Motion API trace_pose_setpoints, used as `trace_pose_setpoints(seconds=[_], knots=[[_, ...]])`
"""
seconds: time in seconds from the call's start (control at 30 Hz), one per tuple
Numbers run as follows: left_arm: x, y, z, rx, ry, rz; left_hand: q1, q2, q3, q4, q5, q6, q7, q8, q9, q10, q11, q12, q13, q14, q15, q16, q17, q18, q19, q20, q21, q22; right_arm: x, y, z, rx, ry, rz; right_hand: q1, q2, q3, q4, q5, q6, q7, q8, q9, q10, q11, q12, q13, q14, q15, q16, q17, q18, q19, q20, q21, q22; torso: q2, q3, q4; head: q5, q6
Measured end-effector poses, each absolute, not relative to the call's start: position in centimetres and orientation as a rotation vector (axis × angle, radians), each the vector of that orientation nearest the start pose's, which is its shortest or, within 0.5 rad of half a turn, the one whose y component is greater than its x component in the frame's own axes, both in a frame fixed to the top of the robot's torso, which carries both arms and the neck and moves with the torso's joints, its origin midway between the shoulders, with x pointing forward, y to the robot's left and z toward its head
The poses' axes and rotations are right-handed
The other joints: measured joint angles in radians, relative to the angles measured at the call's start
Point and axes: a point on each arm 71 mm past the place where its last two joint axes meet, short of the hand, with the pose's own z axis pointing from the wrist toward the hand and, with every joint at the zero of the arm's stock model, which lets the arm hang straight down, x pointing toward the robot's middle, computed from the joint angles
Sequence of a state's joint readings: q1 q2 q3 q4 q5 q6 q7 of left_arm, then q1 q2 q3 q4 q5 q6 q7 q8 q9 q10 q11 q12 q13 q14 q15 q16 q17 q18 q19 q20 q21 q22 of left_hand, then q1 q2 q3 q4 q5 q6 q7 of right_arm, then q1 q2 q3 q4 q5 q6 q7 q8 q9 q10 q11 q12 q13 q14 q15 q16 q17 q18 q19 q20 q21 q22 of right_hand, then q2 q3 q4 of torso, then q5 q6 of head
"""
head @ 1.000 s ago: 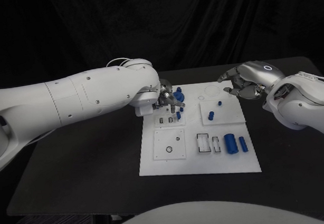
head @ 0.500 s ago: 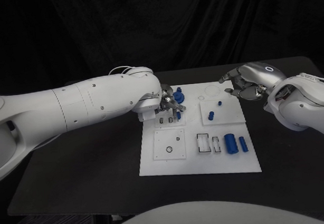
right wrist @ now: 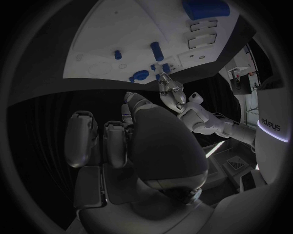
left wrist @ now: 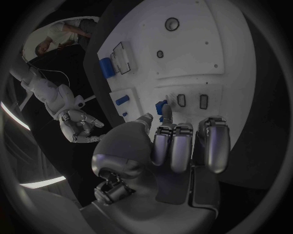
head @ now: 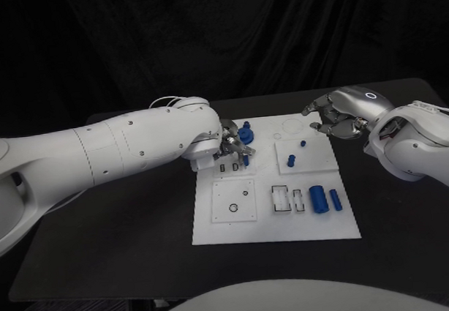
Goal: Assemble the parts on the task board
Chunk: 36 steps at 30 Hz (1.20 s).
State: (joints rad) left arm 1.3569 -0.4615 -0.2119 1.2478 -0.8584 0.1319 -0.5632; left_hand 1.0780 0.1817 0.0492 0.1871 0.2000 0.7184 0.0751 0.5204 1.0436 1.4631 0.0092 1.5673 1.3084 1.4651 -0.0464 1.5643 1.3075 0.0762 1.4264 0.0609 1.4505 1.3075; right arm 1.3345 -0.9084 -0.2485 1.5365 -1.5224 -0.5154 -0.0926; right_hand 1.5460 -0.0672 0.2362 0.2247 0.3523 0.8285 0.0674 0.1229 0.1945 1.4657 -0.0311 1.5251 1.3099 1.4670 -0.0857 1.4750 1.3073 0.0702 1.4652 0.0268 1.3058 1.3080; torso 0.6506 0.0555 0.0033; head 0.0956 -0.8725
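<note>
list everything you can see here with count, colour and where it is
table: one, black, under everything.
task board: one, white, middle of the table.
large cylinders: two, blue, lying side by side on the board's near right part.
small parts: two, blue, on the raised square plate at the board's far right.
knob-shaped part: one, blue, far left of the board beside the left hand.
rectangular slots: two, dark-outlined, left of the large cylinders.
left hand: one, silver, over the board's far left; a small blue part sits at its fingertips, hold unclear.
right hand: one, silver, fingers curled, by the board's far right corner, holding nothing.
</note>
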Motion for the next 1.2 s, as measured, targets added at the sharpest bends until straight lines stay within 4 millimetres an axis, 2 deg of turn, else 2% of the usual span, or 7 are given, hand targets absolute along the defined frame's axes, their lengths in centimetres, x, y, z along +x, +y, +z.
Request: trace_pose_setpoints(seconds=[0.47,0.93,1.2], knots=[[51.8,10.6,-22.2,-0.162,2.415,-0.427,0.01,-0.01,0.018,-0.018,0.004,0.0,0.0,-0.016,0.02,0.004,-0.004,0.0,0.0,0.0,0.0,0.0,0.0,0.0,0.0,0.0,-0.004,0.0,47.8,-23.3,-18.2,-0.237,1.528,0.536,0.0,0.0,0.0,0.0,0.003,0.0,0.0,0.0,0.0,0.0,0.0,0.0,0.001,0.0,0.0,0.0,0.0,0.0,0.0,0.0,0.0,0.0,-0.001,0.0018,-0.0007,-0.005,0.0],[51.6,10.5,-22.7,-0.159,2.427,-0.428,0.013,-0.013,0.028,-0.028,0.004,0.0,0.0,-0.031,0.032,0.004,-0.004,0.0,0.0,0.0,0.0,0.0,0.0,0.0,0.0,0.0,-0.008,0.0,47.8,-23.2,-18.3,-0.238,1.535,0.536,0.0,0.0,0.003,-0.003,0.003,0.0,0.0,0.0,-0.001,0.003,0.003,0.0,0.0,0.0,0.0,0.0,0.0,0.0,0.0,0.0,0.0,0.0,-0.001,0.0012,0.0,-0.009,0.0],[51.5,10.4,-23.1,-0.155,2.438,-0.429,0.005,-0.022,0.029,-0.029,-0.009,0.004,0.004,-0.043,0.039,0.004,-0.004,0.0,0.0,0.0,0.0,0.0,0.001,0.0,0.0,0.0,-0.012,0.0,47.8,-23.1,-18.3,-0.238,1.539,0.535,0.0,0.0,0.003,-0.003,0.003,0.0,0.0,0.0,-0.001,0.003,0.003,0.001,0.0,0.0,0.0,0.0,0.0,0.0,0.0,0.0,0.0,0.0,0.0,0.0008,0.0,-0.01,0.0]])
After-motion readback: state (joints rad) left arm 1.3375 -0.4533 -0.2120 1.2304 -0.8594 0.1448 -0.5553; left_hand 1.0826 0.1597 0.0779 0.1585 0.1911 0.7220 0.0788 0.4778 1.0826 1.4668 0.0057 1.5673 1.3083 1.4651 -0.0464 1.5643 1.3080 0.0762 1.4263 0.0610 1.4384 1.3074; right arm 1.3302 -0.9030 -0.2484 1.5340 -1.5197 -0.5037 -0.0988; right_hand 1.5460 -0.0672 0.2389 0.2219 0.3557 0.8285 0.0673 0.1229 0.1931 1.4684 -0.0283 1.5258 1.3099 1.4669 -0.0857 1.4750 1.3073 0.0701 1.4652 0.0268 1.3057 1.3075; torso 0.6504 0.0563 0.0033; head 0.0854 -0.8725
